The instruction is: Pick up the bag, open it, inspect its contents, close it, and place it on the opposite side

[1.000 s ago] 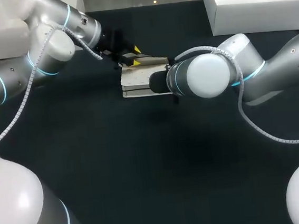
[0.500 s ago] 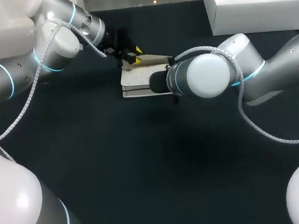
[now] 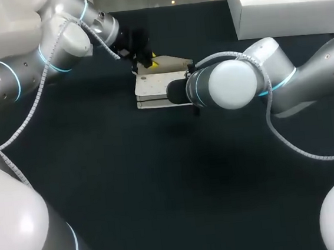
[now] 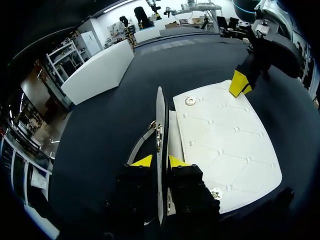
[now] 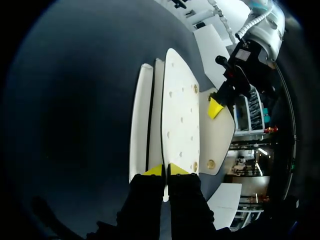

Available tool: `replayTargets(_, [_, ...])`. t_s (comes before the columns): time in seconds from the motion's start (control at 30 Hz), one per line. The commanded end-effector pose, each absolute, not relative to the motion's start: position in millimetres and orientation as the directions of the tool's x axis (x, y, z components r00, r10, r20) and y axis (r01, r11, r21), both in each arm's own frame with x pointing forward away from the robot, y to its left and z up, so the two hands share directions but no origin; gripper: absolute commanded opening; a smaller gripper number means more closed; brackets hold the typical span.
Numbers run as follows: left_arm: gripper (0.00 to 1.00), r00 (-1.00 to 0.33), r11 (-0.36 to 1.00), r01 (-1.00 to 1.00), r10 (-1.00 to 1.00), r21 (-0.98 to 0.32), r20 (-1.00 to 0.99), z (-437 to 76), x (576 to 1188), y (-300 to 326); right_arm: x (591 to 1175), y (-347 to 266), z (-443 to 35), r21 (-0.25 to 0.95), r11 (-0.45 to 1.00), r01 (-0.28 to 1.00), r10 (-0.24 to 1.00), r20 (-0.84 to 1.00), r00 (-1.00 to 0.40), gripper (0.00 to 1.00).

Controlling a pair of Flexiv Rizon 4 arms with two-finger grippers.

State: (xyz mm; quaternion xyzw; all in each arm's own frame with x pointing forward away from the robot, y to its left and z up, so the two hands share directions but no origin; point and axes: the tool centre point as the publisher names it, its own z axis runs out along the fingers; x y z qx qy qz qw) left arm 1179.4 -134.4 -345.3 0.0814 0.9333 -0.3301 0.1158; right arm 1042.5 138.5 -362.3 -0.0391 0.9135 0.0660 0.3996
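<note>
A white quilted bag lies flat on the black table at the back middle. Its flap is lifted off the body. My left gripper holds the flap, which stands on edge between both yellow tips of the gripper. Beside them lies the bag's quilted body with its metal snaps. My right gripper is shut on the near edge of the bag's panel. In the head view my right arm hides that gripper.
A white box stands at the table's back right, and another white box at the back left. The dark tabletop stretches in front of the bag.
My left gripper has narrowed onto the flap and moved slightly sideways. The right arm and the bag's body have stayed still.
</note>
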Motion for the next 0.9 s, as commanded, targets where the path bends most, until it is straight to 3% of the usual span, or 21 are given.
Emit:
replayTargets(0.03, [0.09,-0.967,0.775,0.216,0.086,-0.594,-0.24,-348,1190,-138,1042,138,-364,0.092,0.988,-0.125,-0.017,-0.74,-0.673,0.0])
replayTargets(0.07, [0.13,-0.968,0.777,0.216,0.09,-0.592,-0.235,-348,1191,-138,1042,138,-364,0.092,0.988,-0.125,-0.017,-0.74,-0.673,0.0])
replayTargets(0.1, [0.24,-0.968,0.776,0.216,0.089,-0.592,-0.236,-349,1191,-138,1042,138,-364,0.092,0.988,-0.125,-0.017,-0.74,-0.673,0.0])
replayTargets(0.17, [0.29,-0.968,0.777,0.214,0.088,-0.592,-0.234,-349,1192,-138,1042,138,-364,0.092,0.988,-0.125,-0.017,-0.74,-0.673,0.0])
replayTargets(0.2, [0.28,-0.969,0.777,0.21,0.085,-0.593,-0.231,-350,1192,-138,1042,138,-364,0.092,0.988,-0.125,-0.017,-0.74,-0.673,0.0])
replayTargets(0.37, [0.0,-0.976,0.78,0.182,0.068,-0.598,-0.209,-353,1197,-137,1042,138,-364,0.092,0.988,-0.125,-0.017,-0.74,-0.673,0.0])
replayTargets(0.9, [0.0,-0.996,0.768,0.09,0.07,-0.634,-0.057,-334,1227,-135,1042,138,-364,0.092,0.988,-0.125,-0.017,-0.74,-0.673,0.0])
